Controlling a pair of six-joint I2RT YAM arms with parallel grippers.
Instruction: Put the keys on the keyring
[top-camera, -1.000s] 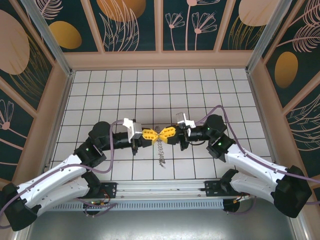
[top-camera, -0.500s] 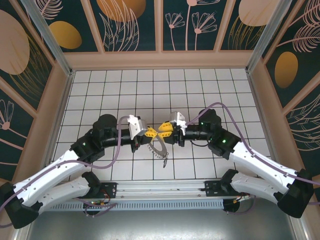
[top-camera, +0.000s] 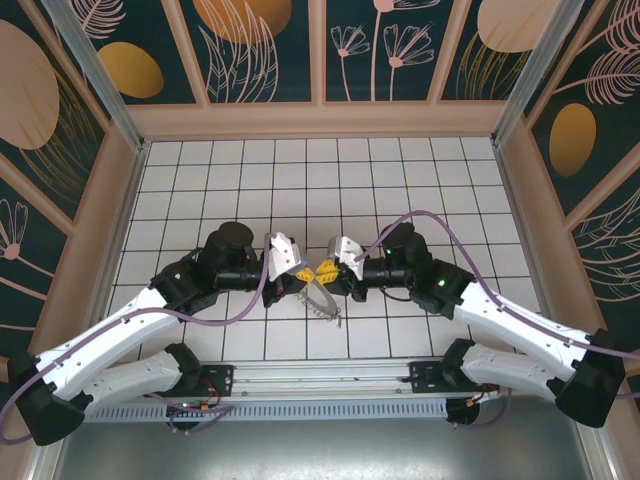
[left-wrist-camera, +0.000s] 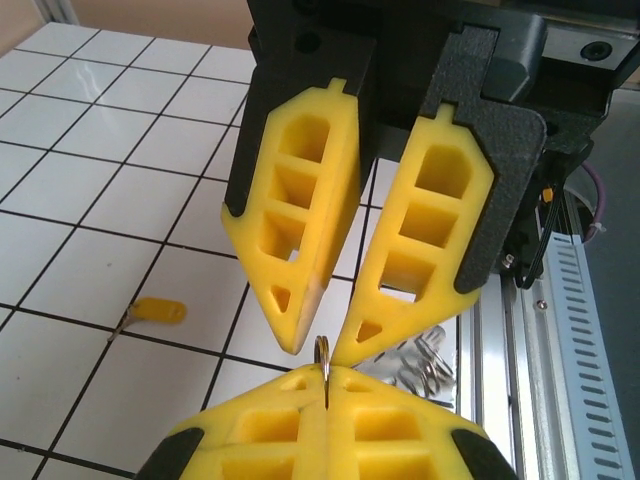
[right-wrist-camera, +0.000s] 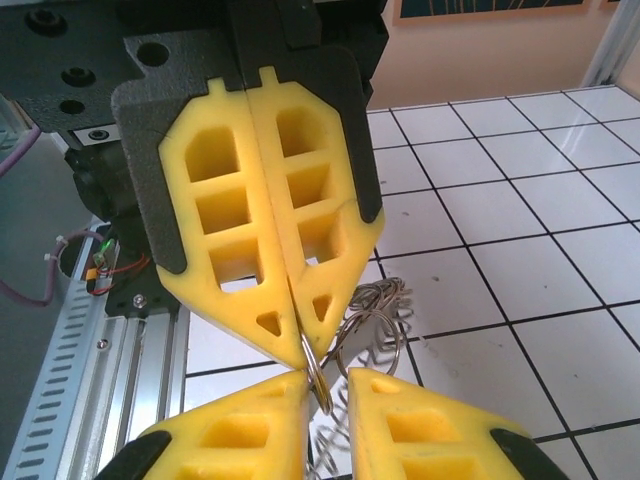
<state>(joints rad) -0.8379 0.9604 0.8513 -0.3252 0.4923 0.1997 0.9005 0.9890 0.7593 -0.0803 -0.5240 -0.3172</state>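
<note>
My left gripper (left-wrist-camera: 325, 372) is shut on the thin dark keyring (left-wrist-camera: 323, 348), which stands edge-on between its yellow fingers. The right gripper (right-wrist-camera: 328, 385) meets it tip to tip. Its jaws are slightly apart, with the keyring (right-wrist-camera: 320, 377) in the gap against one finger. A coiled metal chain with rings hangs bunched from the ring just above the tiles. From above, the left gripper (top-camera: 305, 271) and right gripper (top-camera: 323, 270) touch over the chain (top-camera: 325, 299). A small yellow piece (left-wrist-camera: 160, 310) lies loose on the floor.
The white tiled floor (top-camera: 320, 180) stretches back to the wooden walls. The metal rail (top-camera: 320, 378) that carries both arm bases runs along the near edge, close behind the grippers.
Both arms have moved down and their wrists have turned. The right gripper, shut a second ago, now has its jaws slightly apart. The hanging chain has swung and bunched up.
</note>
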